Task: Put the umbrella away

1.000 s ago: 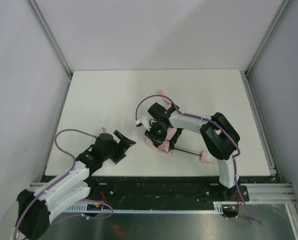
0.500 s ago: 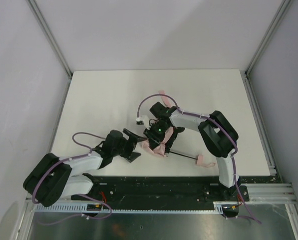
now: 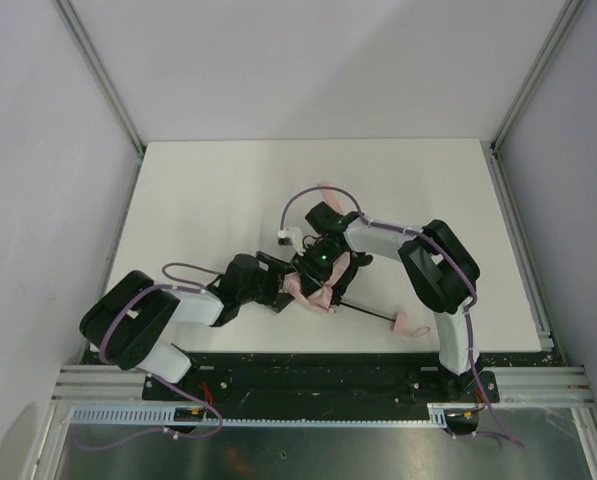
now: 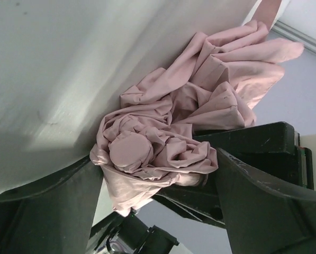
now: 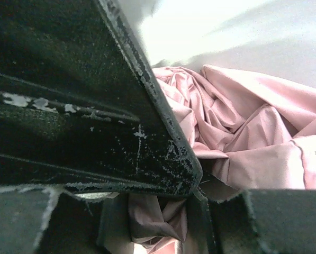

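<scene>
The pale pink umbrella (image 3: 319, 297) lies crumpled on the white table (image 3: 208, 190), near the front. Its thin black shaft (image 3: 368, 311) runs right to the small pink handle (image 3: 410, 326). My right gripper (image 3: 319, 268) presses down on the bunched fabric and is shut on a fold of it (image 5: 163, 211). My left gripper (image 3: 282, 289) reaches in from the left, its jaws open on either side of the fabric bundle's rounded end (image 4: 130, 151). In the left wrist view the fabric touches my left finger (image 4: 68, 196). The right gripper's black body (image 4: 253, 143) sits just behind the bundle.
A pink strip of fabric (image 3: 324, 188) sticks out behind the right arm's wrist. The right arm's purple cable (image 3: 298, 200) loops above the umbrella. The table's front edge and the black base rail (image 3: 318, 370) lie close in front of the umbrella handle.
My left arm has swung right and forward across the table, bringing its open gripper up to the umbrella's fabric end. The right gripper stays shut on the fabric; the umbrella shifted slightly.
</scene>
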Action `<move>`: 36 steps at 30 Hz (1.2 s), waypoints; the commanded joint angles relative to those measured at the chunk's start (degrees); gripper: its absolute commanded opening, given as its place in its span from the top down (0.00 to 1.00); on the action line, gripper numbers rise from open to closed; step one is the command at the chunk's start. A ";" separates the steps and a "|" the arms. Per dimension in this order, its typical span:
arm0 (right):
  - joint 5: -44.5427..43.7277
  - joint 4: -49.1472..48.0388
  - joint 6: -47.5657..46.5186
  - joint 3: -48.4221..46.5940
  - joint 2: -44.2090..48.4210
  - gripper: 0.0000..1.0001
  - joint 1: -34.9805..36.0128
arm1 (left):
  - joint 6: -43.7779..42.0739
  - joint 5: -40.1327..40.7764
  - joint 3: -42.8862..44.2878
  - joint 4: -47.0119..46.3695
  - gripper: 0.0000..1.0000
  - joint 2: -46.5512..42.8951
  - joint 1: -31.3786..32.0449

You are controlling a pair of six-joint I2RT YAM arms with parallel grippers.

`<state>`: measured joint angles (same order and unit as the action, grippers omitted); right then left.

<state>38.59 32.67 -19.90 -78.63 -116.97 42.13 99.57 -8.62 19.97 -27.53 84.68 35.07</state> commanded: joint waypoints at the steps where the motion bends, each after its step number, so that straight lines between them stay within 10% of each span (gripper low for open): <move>1: -2.99 0.82 -3.03 4.20 -3.78 1.00 3.16 | -2.54 7.06 2.10 -0.01 0.20 6.23 1.61; 11: -7.11 -3.20 -2.49 5.65 -1.85 0.99 6.17 | -8.09 8.37 -0.58 -0.12 0.59 8.52 2.02; 20: -14.20 -7.07 8.20 7.86 7.52 0.27 4.41 | -10.09 8.21 -0.96 -0.04 0.80 7.97 1.97; 36: -68.71 -22.39 13.81 27.58 32.75 0.03 28.67 | -9.81 1.64 2.66 13.16 1.00 4.06 1.18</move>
<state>-11.75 17.65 -5.17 -54.50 -82.59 64.16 92.97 -6.66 20.93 -30.57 89.43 36.69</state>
